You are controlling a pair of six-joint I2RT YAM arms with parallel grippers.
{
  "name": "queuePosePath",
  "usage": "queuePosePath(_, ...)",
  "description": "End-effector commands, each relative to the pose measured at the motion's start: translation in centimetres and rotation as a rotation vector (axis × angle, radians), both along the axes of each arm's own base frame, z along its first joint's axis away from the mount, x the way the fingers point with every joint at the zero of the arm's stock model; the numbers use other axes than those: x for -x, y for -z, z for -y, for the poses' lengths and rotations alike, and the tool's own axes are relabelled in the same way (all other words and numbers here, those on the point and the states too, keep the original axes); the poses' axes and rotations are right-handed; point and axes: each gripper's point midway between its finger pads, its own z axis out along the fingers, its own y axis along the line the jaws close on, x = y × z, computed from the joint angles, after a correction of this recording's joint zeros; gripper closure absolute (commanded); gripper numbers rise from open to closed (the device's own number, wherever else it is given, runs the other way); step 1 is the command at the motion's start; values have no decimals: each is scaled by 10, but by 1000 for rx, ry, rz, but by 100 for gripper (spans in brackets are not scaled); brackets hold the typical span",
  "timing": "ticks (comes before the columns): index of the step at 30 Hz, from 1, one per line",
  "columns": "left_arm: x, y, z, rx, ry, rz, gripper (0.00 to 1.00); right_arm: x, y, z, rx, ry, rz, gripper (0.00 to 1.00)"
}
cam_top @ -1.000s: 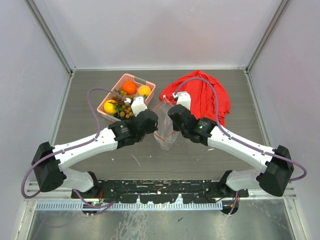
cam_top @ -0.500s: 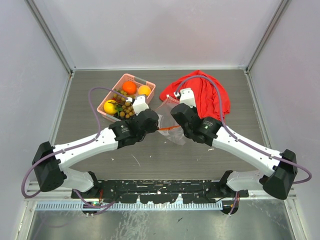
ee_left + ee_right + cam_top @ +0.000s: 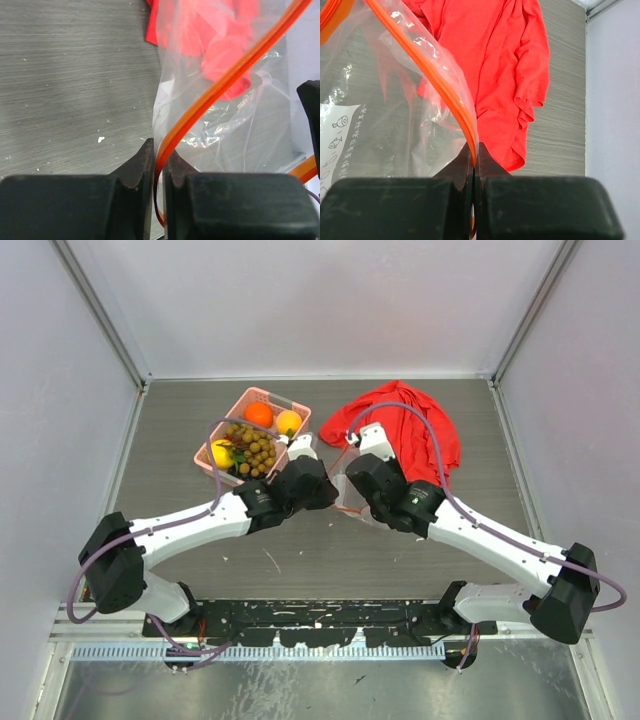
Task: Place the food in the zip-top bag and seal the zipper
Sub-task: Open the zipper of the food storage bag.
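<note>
The clear zip-top bag [image 3: 349, 507] hangs bunched between my two grippers at mid-table. My left gripper [image 3: 159, 152] is shut on the orange-red zipper [image 3: 226, 80] at one part of the bag's mouth. My right gripper [image 3: 474, 150] is shut on the zipper [image 3: 436, 76] at another part. The bag [image 3: 235, 140] looks empty in both wrist views. The food sits in the pink basket [image 3: 238, 403] at the far left: an orange [image 3: 258, 414], two yellow-orange fruits [image 3: 289, 421] [image 3: 221, 453] and the berry bunch [image 3: 256, 449].
A red cloth [image 3: 408, 435] lies crumpled behind the right arm, and it also shows in the right wrist view [image 3: 512, 75]. Grey walls enclose the table on three sides. The left arm's purple cable loops over the basket's near side.
Both grippers moved to the right, carrying the bag's mouth with them. The left wrist shifted right, uncovering the berries.
</note>
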Motion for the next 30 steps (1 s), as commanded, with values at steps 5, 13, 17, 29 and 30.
queuePosePath(5, -3, 7, 8, 156, 46, -79, 75, -8, 3, 2, 39, 37, 22, 99)
queuePosePath(13, -11, -14, -12, 214, 28, 4, 53, -12, 8, -14, 26, -20, -15, 99)
queuePosePath(17, -19, -22, -12, 199, 46, 56, 50, -12, 14, -22, 14, -59, -38, 99)
queuePosePath(29, -44, -27, 18, 156, 163, 98, 53, -10, 26, -34, 7, -119, -86, 99)
queuePosePath(30, -46, -24, 18, 146, 156, 91, 56, -9, 26, -35, 3, -122, -86, 99)
